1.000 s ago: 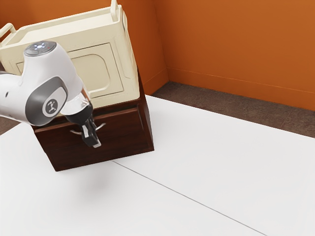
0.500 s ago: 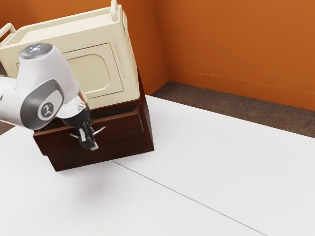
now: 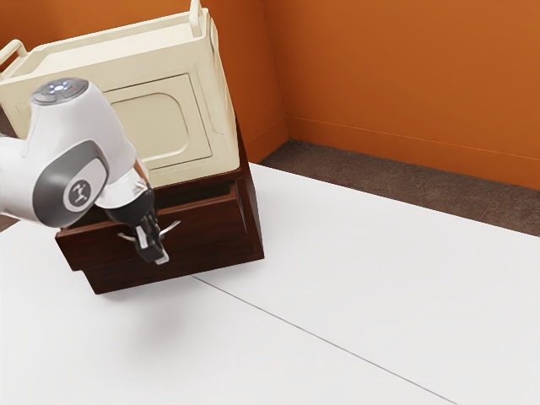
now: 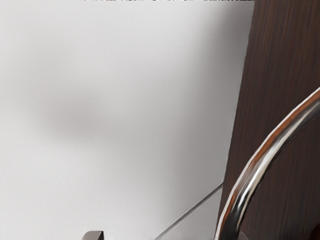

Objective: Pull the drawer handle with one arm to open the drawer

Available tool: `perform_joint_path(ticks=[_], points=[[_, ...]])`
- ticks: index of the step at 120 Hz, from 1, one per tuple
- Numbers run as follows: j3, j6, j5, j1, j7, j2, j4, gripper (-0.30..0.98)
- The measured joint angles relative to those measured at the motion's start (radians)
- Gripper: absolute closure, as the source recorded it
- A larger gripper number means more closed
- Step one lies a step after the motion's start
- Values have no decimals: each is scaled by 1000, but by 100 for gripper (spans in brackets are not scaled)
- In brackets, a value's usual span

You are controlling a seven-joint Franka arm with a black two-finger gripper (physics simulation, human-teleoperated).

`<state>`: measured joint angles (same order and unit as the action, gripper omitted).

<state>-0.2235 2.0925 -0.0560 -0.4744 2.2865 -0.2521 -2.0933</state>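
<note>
I have the white table (image 3: 337, 304) spreading wide before the partly open drawer (image 3: 211, 224), my tool (image 3: 154, 255) at its handle (image 3: 174, 226), clenched or released I can't tell, cream crate (image 3: 160, 126) above, then the table's far edge, brown floor (image 3: 380, 179) and orange walls (image 3: 405, 76).

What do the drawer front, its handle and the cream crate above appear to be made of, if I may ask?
The drawer front looks like dark, satiny wood or veneer, judging by its fine grain. The handle is probably polished metal, given its bright reflections. The crate seems to be matte moulded plastic, from its rounded edges and even colour.
</note>
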Motion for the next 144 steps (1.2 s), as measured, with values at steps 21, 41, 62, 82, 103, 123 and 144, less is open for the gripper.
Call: perform_joint_path(ticks=[21,41,62,82,103,123,144], points=[[-10,-25,7,-5,7,-5,1,47],[-12,-44,8,2,20,-14,-2,47],[-12,-59,7,12,39,-25,-11,47],[-12,-66,5,16,56,-32,-14,46],[-11,-68,3,17,72,-38,-14,46],[-11,-69,2,13,83,-55,-27,46],[-11,-68,10,1,93,-79,-51,46]])
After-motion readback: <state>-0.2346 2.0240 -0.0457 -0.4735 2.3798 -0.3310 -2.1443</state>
